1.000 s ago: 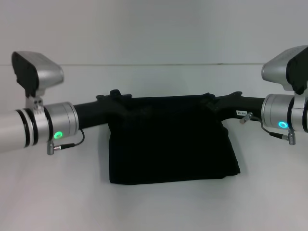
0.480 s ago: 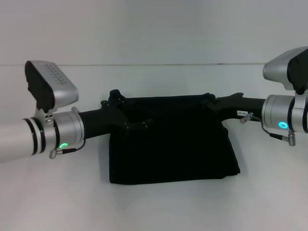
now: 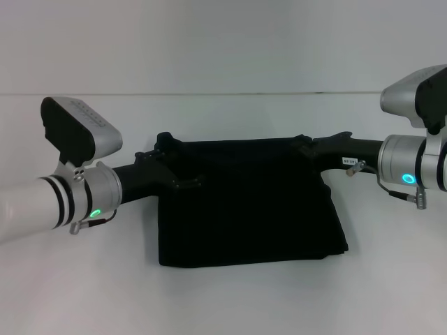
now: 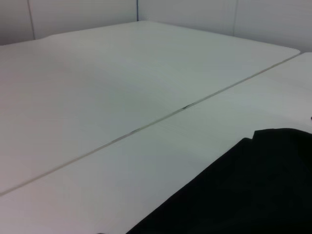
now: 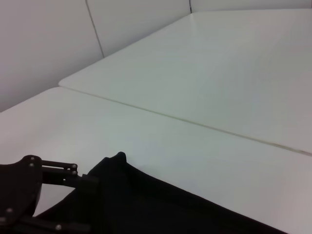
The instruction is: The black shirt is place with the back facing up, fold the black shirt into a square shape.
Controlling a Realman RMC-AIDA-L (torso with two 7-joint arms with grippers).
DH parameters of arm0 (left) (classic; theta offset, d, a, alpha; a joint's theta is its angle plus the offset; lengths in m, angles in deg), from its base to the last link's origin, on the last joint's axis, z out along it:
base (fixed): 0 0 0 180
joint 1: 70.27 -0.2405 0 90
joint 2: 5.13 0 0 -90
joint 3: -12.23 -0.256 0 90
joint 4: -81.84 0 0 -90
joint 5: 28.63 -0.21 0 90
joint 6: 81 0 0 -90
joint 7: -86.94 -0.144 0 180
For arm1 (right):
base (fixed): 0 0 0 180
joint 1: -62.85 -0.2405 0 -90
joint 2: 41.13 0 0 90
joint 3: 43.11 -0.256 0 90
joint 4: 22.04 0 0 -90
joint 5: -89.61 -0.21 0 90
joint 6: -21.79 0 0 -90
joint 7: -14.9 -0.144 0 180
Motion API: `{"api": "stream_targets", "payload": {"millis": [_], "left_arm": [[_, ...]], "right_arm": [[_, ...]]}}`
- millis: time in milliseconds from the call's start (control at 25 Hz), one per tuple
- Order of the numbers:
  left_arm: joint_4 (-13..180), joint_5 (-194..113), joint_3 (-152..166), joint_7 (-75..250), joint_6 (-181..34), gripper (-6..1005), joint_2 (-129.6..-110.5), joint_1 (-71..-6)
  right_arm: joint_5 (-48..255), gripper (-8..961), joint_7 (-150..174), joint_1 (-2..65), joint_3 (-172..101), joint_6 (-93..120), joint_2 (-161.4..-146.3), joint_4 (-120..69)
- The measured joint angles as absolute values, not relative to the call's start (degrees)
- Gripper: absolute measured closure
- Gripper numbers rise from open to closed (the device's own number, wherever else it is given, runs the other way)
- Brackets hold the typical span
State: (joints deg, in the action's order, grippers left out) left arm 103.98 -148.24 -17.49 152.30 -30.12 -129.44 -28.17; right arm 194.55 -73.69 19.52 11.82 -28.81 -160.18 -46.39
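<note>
Both grippers sit at the black shirt's (image 3: 251, 202) far corners; left gripper (image 3: 165, 142) has rotated, probably releasing, with its fingers open; the right gripper's grip is unclear.

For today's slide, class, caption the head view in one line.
Two end effectors, left and right, meet the far edge of a folded matte black fabric shirt.

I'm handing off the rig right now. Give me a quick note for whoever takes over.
Left gripper: at the shirt's far left corner; fingers open.
Right gripper: at the far right corner; grip unclear.
Shirt: on the white table, already folded into a compact, roughly rectangular bundle.
Done: main folds.
Left: check it is square, release if still held, and withdraw both arms.
</note>
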Motion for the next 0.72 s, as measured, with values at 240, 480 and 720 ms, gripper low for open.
{"api": "stream_targets", "payload": {"millis": [240, 480, 720], "left_arm": [[103.9, -147.8, -17.4, 152.3, -30.1, 212, -129.42, -28.4], [104.9, -144.8, -17.4, 152.4, -26.0, 212, -129.19, -28.9], [105.8, -141.3, -17.6, 152.4, -22.0, 212, -129.21, -29.2]], "right_arm": [[194.6, 955, -73.4, 19.4, 11.8, -28.8, -160.3, -46.4], [194.6, 953, -73.4, 19.6, 11.8, -28.9, -160.39, -46.4], [194.6, 950, -73.6, 19.7, 11.8, -28.9, -160.39, -46.4]]}}
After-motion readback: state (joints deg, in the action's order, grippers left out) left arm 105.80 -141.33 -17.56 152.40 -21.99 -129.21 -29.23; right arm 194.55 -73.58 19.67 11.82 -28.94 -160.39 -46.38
